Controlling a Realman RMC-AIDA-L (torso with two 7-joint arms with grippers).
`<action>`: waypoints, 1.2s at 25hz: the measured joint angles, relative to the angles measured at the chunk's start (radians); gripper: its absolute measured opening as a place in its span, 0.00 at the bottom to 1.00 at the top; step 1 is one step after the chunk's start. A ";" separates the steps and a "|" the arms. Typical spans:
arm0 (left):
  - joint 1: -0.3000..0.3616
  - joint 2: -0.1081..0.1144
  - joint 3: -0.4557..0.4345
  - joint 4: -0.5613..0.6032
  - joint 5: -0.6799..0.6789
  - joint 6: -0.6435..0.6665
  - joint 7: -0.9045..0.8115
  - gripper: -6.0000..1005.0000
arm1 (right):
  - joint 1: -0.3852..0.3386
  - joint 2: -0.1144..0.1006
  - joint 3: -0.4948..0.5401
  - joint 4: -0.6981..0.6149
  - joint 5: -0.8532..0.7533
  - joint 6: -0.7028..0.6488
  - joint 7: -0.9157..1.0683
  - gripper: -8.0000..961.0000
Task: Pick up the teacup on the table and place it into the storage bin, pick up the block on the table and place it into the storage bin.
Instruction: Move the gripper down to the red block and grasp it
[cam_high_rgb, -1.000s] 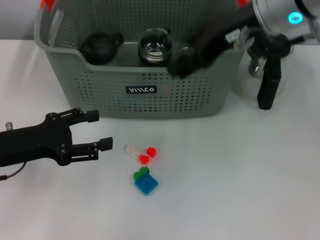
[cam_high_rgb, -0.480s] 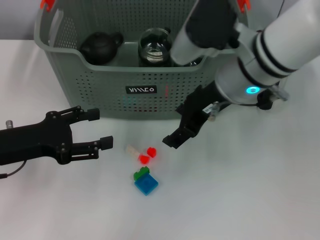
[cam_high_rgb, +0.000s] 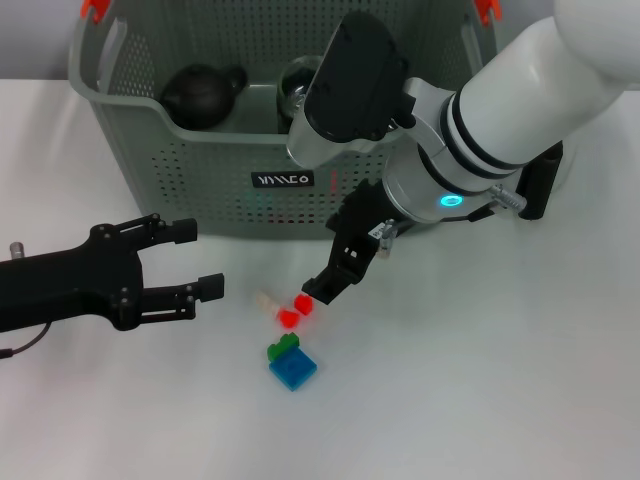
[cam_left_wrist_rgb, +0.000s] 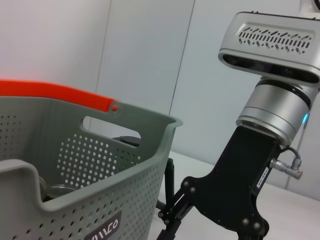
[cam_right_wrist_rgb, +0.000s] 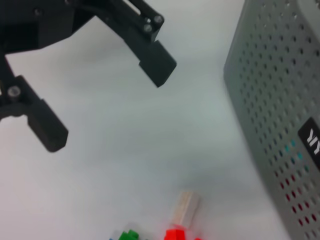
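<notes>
From the head view, the right gripper (cam_high_rgb: 322, 290) reaches down just above the red block (cam_high_rgb: 293, 310), finger spread unclear. The left gripper (cam_high_rgb: 192, 260) rests wide apart. The storage bin (cam_high_rgb: 200, 180) holds a dark teapot (cam_high_rgb: 200, 92). Right wrist view: block (cam_right_wrist_rgb: 181, 216) beside bin (cam_right_wrist_rgb: 280, 100).

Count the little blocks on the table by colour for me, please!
Red blocks: 2
Green block: 1
Blue block: 1
Pale cream block: 1
Total: 5 blocks, all lying on the table in front of the storage bin.
</notes>
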 joint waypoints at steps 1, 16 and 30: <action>0.000 0.000 0.000 0.000 0.000 0.000 0.000 0.86 | 0.001 0.000 -0.004 0.004 0.001 0.004 -0.001 0.95; 0.002 -0.002 0.000 0.000 -0.001 0.000 0.010 0.86 | 0.034 0.007 -0.122 0.117 0.023 0.114 0.009 0.94; 0.003 -0.005 0.000 -0.002 0.000 -0.005 0.012 0.86 | 0.048 0.008 -0.193 0.248 0.146 0.285 0.002 0.72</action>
